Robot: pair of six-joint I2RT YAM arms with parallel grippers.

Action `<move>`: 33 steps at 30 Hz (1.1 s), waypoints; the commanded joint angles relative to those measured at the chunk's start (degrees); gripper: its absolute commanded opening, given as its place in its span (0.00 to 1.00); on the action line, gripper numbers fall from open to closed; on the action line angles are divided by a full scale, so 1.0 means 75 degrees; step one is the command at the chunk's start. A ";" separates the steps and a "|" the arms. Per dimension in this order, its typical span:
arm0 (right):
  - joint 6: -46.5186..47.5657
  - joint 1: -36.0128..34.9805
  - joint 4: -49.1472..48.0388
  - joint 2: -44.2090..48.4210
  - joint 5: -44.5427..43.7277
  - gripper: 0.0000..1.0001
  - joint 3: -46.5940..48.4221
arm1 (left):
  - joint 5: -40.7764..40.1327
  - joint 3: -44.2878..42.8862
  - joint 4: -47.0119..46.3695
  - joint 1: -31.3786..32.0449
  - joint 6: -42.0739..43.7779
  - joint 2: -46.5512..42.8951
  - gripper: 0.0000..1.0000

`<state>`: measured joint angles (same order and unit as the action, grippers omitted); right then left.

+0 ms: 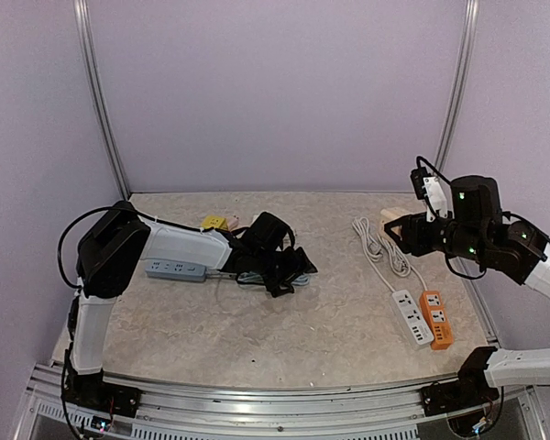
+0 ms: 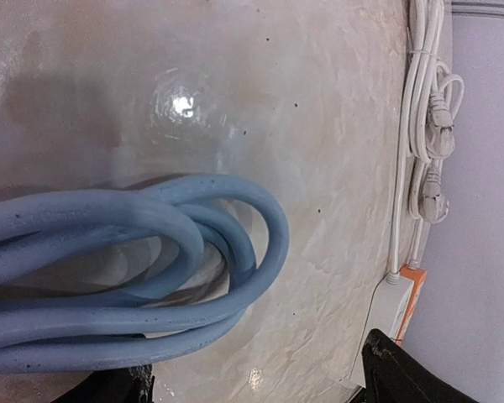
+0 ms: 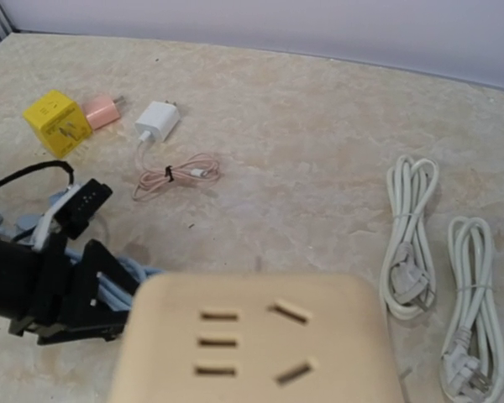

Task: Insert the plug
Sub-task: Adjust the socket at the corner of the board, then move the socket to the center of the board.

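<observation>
From the right wrist the socket block [image 3: 260,344] sits so near the lens that it is a soft blur, its lower part cut off by the bottom edge. The right fingers [image 1: 409,235] holding it are wholly hidden behind it in that view. The left fingers [image 2: 412,378] show only as two dark tips at the bottom edge of their own camera, set wide apart. The blue cable [image 2: 151,252] runs out past the left edge there, so its ends cannot be seen; from above the left arm covers nearly all of it. The orange power strip [image 2: 413,294] is a sliver behind the white power strip [image 2: 385,312]. The blue power strip [image 1: 176,270] shows its right end just below the arm.
</observation>
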<state>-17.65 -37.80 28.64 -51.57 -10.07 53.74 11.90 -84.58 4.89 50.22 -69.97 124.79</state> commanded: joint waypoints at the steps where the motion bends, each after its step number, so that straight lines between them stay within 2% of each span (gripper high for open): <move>1: -0.0002 0.0073 -0.0010 0.0160 -0.0147 0.00 0.0071 | 0.0308 0.0222 -0.0556 -0.0063 0.0515 -0.0369 0.83; 8: 0.0036 0.0072 -0.0248 0.0150 -0.0105 0.00 -0.0127 | 0.0468 0.1988 -0.1100 -0.0380 0.1178 -0.2341 0.99; 12: 0.0094 0.0073 -0.0412 -0.0056 0.0050 0.00 -0.0148 | 0.0383 0.2616 -0.0715 -0.0542 0.1683 -0.3571 0.99; 14: 0.0154 0.0072 -0.0476 -0.0132 0.0065 0.00 -0.0095 | 0.0070 0.2809 -0.0141 -0.0745 0.1928 -0.4167 0.99; 18: 0.0214 0.0090 -0.0626 -0.0195 0.0186 0.00 -0.0075 | -0.1141 0.2864 0.1569 -0.1833 0.2414 -0.5447 0.99; 22: 0.0233 0.0087 -0.0712 -0.0195 0.0281 0.00 -0.0186 | -0.1228 0.3059 0.1879 -0.3367 0.2678 -0.6291 0.99; 27: 0.0219 0.0090 -0.0677 -0.0094 0.0296 0.00 -0.0221 | -0.0832 0.2572 0.2293 -0.4552 0.3023 -0.5904 0.99; 31: 0.0187 0.0089 -0.0629 0.0060 0.0260 0.00 -0.0249 | -0.0434 0.2169 0.2467 -0.5057 0.3267 -0.4958 0.99; 33: 0.0171 0.0088 -0.0594 0.0109 0.0269 0.00 -0.0290 | -0.0659 0.1888 0.2738 -0.5143 0.3435 -0.4404 0.99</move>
<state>-16.34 -37.80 25.63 -52.60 -8.19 52.47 6.39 -66.96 19.79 13.23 -47.97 85.36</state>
